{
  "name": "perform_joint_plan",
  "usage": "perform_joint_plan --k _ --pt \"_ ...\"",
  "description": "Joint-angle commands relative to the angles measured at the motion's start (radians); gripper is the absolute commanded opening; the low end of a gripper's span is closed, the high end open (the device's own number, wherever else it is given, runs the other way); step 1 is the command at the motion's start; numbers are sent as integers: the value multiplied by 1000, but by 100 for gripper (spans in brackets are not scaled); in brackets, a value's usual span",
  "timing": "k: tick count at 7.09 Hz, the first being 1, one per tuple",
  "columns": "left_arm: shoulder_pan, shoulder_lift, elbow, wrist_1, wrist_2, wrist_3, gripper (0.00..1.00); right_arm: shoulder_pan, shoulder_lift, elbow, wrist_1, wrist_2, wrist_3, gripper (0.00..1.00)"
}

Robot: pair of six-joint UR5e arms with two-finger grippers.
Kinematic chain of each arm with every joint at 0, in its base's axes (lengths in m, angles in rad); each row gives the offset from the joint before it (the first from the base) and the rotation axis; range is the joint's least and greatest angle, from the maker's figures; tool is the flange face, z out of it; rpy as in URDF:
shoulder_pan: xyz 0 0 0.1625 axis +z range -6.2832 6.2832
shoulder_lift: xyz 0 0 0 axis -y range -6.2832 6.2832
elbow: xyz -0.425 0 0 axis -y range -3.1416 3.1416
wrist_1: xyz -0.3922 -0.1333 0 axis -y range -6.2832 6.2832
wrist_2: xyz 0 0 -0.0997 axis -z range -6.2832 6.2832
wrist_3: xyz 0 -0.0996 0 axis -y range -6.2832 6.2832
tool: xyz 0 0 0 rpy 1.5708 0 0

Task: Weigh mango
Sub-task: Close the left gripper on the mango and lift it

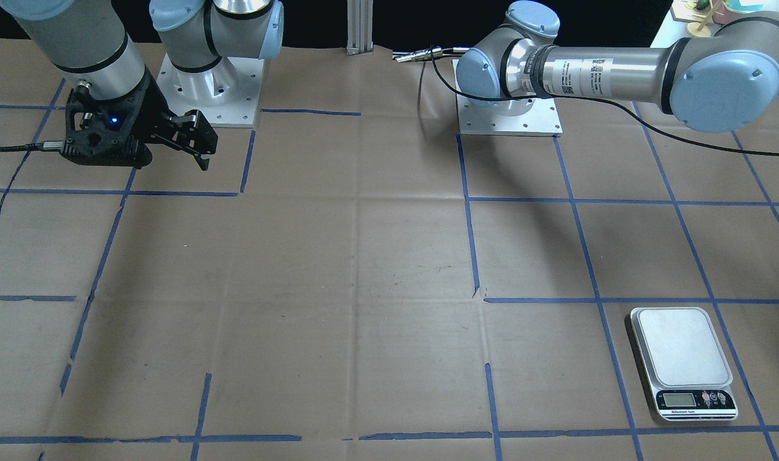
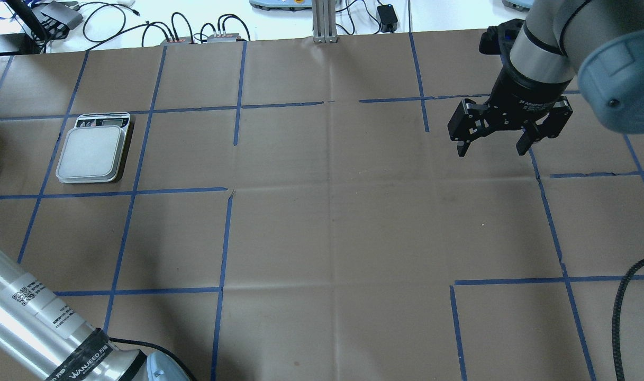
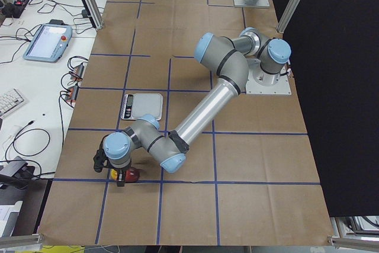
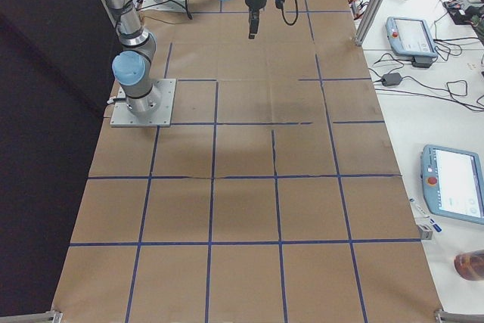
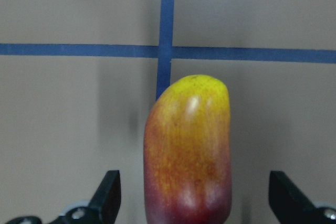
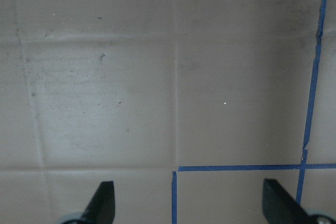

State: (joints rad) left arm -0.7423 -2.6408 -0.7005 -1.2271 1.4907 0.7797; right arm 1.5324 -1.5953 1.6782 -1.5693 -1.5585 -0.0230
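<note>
We see the mango (image 5: pixel 187 150) lying on the brown-paper table (image 5: pixel 63 129) near its end on the robot's left, yellow tip toward a blue tape cross (image 5: pixel 167 51). The left gripper (image 5: pixel 195 195) straddles it, fingers spread with a gap either side, gripping nothing. The kitchen scale (image 2: pixel 92 151) sits apart from the fruit. The right gripper (image 2: pixel 492 144) hangs wide open and empty above the paper

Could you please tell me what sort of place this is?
Probably a robotics lab: the left arm and right arm are bolted to a tape-gridded table, with a teach pendant on the side bench.
</note>
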Motion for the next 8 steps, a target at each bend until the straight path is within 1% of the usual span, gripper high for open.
perform_joint_plan --k 1,2,3,4,6,7,8 --pt "0 -31 33 0 8 0 97 0 0 0 0 0 0 100" --pt "0 -42 42 -2 11 0 88 0 0 0 0 0 0 100" --pt "0 -47 44 -18 11 0 72 0 0 0 0 0 0 100" --pt "0 -47 44 -70 13 4 50 0 0 0 0 0 0 100" --pt "-3 -31 44 -100 13 3 18 0 0 0 0 0 0 100" --pt "-17 -3 35 -176 11 6 16 0 0 0 0 0 0 100" --pt "-52 65 4 -224 11 1 10 0 0 0 0 0 0 100"
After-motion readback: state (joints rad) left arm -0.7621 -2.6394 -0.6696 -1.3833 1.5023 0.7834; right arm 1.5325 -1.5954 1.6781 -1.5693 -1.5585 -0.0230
